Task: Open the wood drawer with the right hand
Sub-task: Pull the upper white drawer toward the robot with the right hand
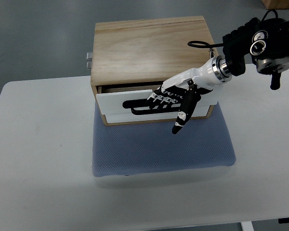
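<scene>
Right hand (171, 98), entering from two o'clock, hooks its curled fingers on the black handle (139, 106) of the wood drawer (135, 103), barely ajar at centre. Rigid, probably light; pull at the handle.

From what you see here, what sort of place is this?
Probably a robot test bench in a lab: a plain white table, a wood drawer box set on a blue pad, grey floor, and the right robot hand at the handle.

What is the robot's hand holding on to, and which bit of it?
The right hand has its fingers hooked on the black handle at the front of the drawer. The drawer is open a crack.
</scene>
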### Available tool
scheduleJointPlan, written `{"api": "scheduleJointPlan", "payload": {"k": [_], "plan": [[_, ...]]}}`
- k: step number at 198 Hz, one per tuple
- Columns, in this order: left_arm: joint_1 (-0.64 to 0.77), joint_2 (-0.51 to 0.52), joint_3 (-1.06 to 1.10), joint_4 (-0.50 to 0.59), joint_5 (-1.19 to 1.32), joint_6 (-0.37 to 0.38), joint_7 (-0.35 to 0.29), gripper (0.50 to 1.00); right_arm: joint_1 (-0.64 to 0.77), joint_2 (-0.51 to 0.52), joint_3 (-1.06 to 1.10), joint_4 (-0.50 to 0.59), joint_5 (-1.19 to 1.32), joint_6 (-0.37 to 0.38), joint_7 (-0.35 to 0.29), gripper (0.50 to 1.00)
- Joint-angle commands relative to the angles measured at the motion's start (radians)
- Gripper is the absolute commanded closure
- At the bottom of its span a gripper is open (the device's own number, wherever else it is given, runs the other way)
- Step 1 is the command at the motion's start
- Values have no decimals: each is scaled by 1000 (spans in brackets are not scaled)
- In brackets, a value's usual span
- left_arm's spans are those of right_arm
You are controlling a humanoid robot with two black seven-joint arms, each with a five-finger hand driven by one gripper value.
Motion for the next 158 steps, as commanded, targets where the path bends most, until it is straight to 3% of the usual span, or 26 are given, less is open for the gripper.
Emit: {"api": "scheduleJointPlan", "payload": {"k": [1, 158], "plan": [[1, 0, 0, 0, 0, 0, 0, 500, 2, -7, 0, 11, -1, 14, 0, 556], [1, 0, 0, 0, 0, 0, 0, 500, 56, -69, -28, 109, -9, 164, 2, 556]]}}
